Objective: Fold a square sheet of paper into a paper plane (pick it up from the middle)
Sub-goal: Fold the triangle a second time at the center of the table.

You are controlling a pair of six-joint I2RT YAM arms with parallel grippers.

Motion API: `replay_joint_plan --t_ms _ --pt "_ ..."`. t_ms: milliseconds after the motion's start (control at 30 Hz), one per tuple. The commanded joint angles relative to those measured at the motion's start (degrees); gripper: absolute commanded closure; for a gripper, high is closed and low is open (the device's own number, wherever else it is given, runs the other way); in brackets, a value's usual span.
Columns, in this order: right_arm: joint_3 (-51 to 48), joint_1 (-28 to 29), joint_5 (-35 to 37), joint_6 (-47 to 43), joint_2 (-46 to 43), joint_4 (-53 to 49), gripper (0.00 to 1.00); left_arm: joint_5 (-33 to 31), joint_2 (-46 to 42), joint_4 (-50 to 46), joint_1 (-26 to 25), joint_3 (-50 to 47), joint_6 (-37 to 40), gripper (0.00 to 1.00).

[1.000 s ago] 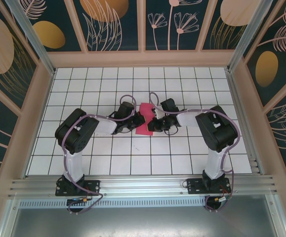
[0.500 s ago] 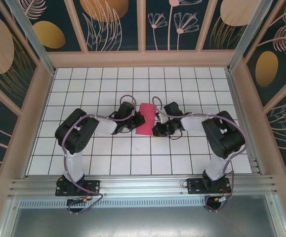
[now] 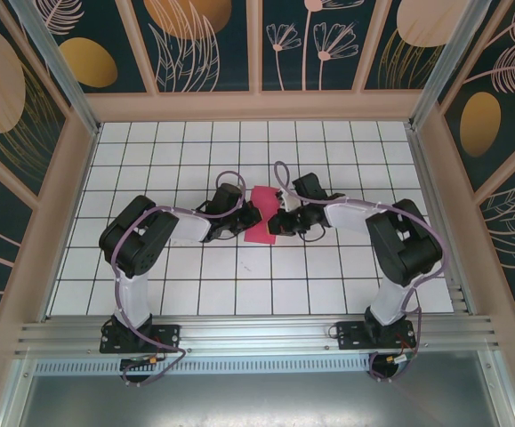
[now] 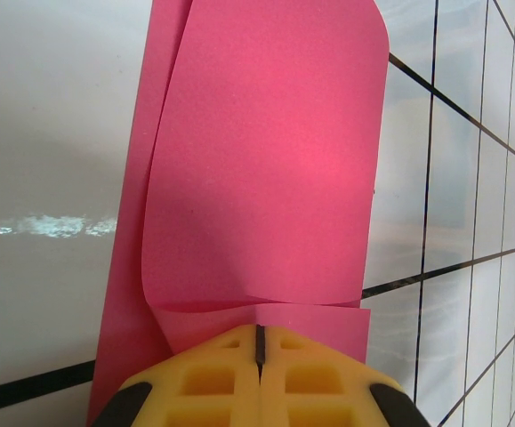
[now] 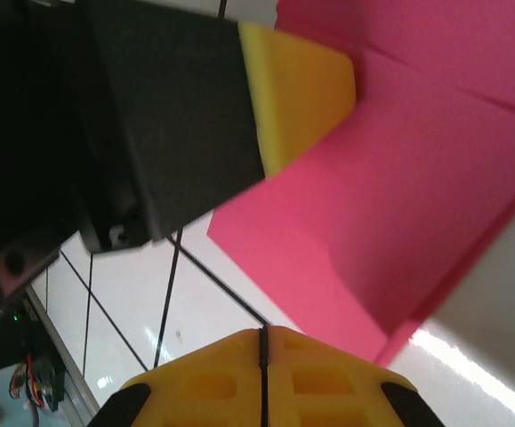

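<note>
Paper (image 3: 261, 203), part-folded, lies on the desk (image 3: 150, 142) between the arms. Left gripper (image 4: 259, 342), jaws shut, seems to pin its near edge; the flap bulges, uncreased. Right gripper (image 5: 263, 342), also shut, sits at the opposite edge. Next, probably: press the fold flat without sliding it.
</note>
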Motion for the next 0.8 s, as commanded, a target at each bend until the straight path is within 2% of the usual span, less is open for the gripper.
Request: replay_joint_plan --t_ms 0,267,433,767 --pt "0.31 0.09 -1.03 1.03 4.42 1.55 0.91 -3.18 2.21 -4.0 0.58 -0.49 2.15 0.97" --pt "-3.61 -1.0 0.8 -1.59 7.41 -1.65 0.93 -4.74 1.89 -5.83 0.91 0.55 4.18 0.97" --pt "-7.23 -1.88 0.26 -2.14 7.41 -0.8 0.97 -4.96 1.88 -4.94 3.29 0.05 5.18 0.97" --pt "-8.67 -3.11 -0.39 -2.33 7.12 0.08 0.98 -4.44 2.14 -2.29 6.4 0.08 7.03 0.97"
